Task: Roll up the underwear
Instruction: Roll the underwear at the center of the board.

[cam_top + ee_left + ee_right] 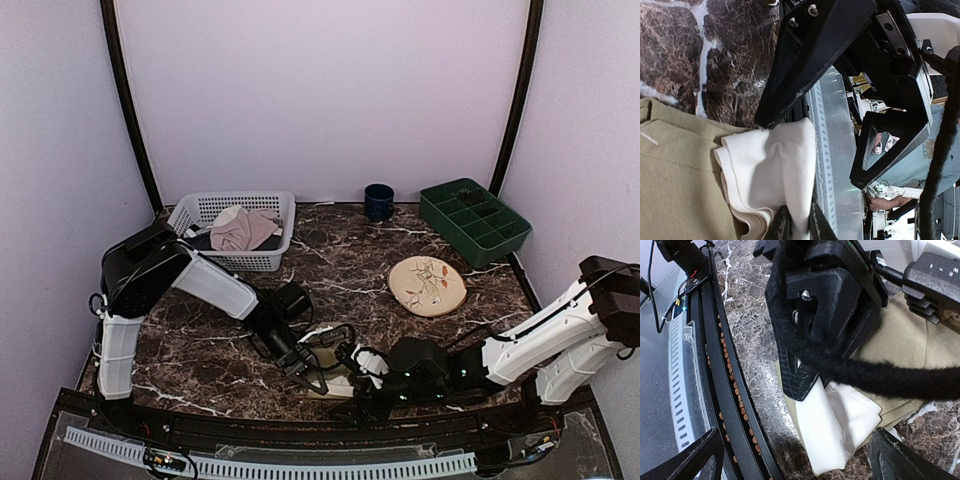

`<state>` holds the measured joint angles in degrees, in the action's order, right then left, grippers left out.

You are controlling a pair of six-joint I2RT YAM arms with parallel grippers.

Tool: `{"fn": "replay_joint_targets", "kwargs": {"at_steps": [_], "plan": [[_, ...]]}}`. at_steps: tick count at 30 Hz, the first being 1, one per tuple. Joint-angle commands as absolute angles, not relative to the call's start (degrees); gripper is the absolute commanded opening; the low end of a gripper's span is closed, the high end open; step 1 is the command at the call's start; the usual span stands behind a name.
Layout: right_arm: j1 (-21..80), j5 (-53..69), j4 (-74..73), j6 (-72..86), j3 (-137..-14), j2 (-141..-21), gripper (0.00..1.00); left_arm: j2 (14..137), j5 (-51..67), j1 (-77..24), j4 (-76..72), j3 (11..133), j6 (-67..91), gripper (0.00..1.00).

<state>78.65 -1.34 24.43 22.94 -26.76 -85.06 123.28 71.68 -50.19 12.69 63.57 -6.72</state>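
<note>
Found underwear [680, 190] flat on desk [340, 250] at near edge, between left gripper [799, 226] and right gripper [800, 459], just ahead of arm bases; olive cloth spread on dark marble; cream waistband [775, 165] doubled over at one end, seen as stacked edges in left wrist view; lettering not legible.

Noted left gripper closed on waistband; cream fold pinched between its fingers at bottom of own view.

Noted right gripper fully open, gripping nothing; fingers wide apart, one either side of folded waistband end. In right wrist view: cream fold on desk between spread fingers, with left gripper body and black braided cable [840, 365] directly above, hiding most of olive cloth; cannot tell whether right fingers touching cloth.

Seen from above: both grippers low and nose to nose over garment; left arm reaching in from left, right arm from right.

Further out on desk:
- round plate [440, 297] with leaf pattern, right of centre, well apart from underwear;
- white basket [275, 262] at rear left, holding pink garment [245, 228] and dark grey garment [200, 240];
- dark blue cup [378, 201] at rear centre, near back wall;
- green tray [440, 222] with compartments at rear right; contents too small to tell.

Black rail [722, 355] along desk front edge, just beside waistband end; perforated pale strip beyond it.
</note>
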Motion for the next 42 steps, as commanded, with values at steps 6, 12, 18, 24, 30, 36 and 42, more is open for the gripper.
{"fn": "replay_joint_targets", "kwargs": {"at_steps": [6, 12, 18, 24, 30, 36, 42], "plan": [[79.1, -1.89, 25.64, 22.65, -26.04, -81.59, 1.0, 130.59, 56.85, -47.81, 14.42, 58.01, -7.46, 0.15], [79.12, -2.24, 22.79, 22.65, -24.45, -77.52, 1.0, 130.6, 57.33, -47.82, 15.03, 57.77, -8.35, 0.16], [79.1, -2.5, 21.28, -15.94, -22.3, -73.28, 0.6, 131.2, 57.59, -47.73, 15.34, 57.97, -8.99, 0.17], [79.1, -2.41, 21.48, -17.56, -22.16, -74.04, 0.58, 131.48, 57.75, -47.64, 15.63, 58.27, -9.23, 0.17], [79.1, -1.61, 24.34, -18.52, -24.85, -80.51, 0.53, 131.76, 57.82, -47.64, 15.64, 59.16, -9.07, 0.18], [78.94, -2.56, 26.96, -19.32, -26.67, -86.14, 0.51, 132.16, 57.83, -47.58, 15.42, 59.21, -8.8, 0.18], [78.4, -3.29, 27.81, -19.34, -28.01, -87.78, 0.49, 132.25, 57.78, -47.55, 15.52, 58.81, -9.05, 0.18]]}}
